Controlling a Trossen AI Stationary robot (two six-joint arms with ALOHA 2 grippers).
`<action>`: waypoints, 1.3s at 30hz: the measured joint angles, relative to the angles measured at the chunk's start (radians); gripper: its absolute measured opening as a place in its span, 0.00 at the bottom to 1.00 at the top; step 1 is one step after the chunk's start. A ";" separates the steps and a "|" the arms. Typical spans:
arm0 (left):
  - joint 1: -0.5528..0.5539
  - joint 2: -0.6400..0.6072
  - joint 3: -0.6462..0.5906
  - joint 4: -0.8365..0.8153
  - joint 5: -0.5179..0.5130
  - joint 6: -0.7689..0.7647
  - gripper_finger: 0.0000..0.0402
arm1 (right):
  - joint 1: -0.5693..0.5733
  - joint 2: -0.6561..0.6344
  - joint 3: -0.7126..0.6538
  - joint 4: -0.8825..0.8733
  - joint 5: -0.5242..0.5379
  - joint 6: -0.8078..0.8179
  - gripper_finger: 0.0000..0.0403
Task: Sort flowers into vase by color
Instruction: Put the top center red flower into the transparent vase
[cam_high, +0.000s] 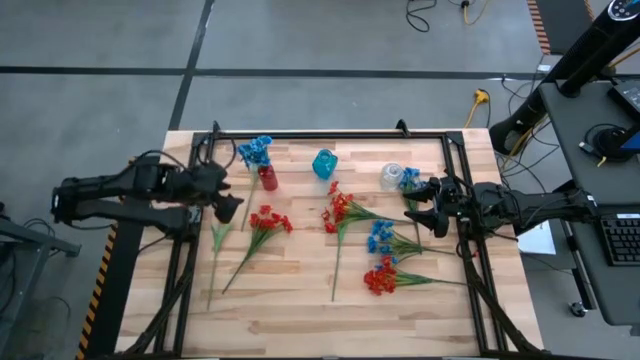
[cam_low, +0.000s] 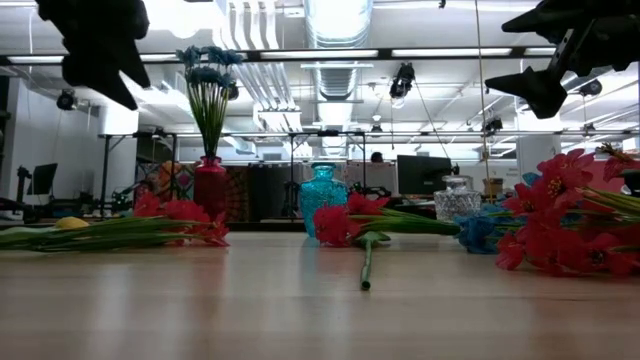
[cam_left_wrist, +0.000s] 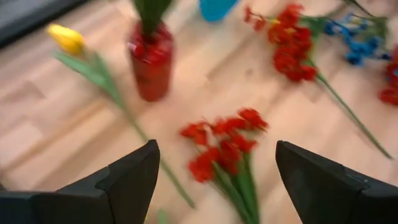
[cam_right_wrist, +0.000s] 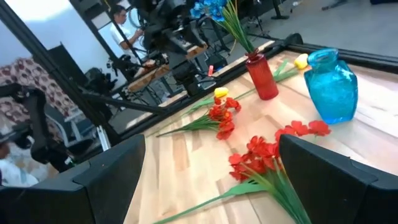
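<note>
Red vase (cam_high: 268, 178), blue blooms (cam_high: 255, 151), seemingly

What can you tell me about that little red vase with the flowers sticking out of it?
The red vase is small and glossy, glass by the look of it, with a rounded body narrowing to a short neck. It stands upright on the wooden table near the far edge, beside the blue vase. It holds one spray of blue flowers on green stems. A yellow flower lies close by. Neither gripper touches it.

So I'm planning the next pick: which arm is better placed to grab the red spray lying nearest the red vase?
Probably left. The left gripper hangs open just beside that red spray, which shows between the fingers in its wrist view; the right gripper is across the table by the clear vase.
</note>
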 joint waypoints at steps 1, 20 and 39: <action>-0.040 0.001 0.000 0.003 -0.006 -0.024 0.75 | 0.000 0.000 0.000 0.000 0.000 0.000 0.90; -0.781 0.204 -0.006 0.150 -0.470 -0.226 0.75 | 0.003 0.137 0.013 0.038 0.083 0.222 0.90; -0.786 0.355 -0.006 0.187 -0.475 -0.292 0.75 | 0.092 0.830 0.626 -0.528 0.113 -0.079 0.90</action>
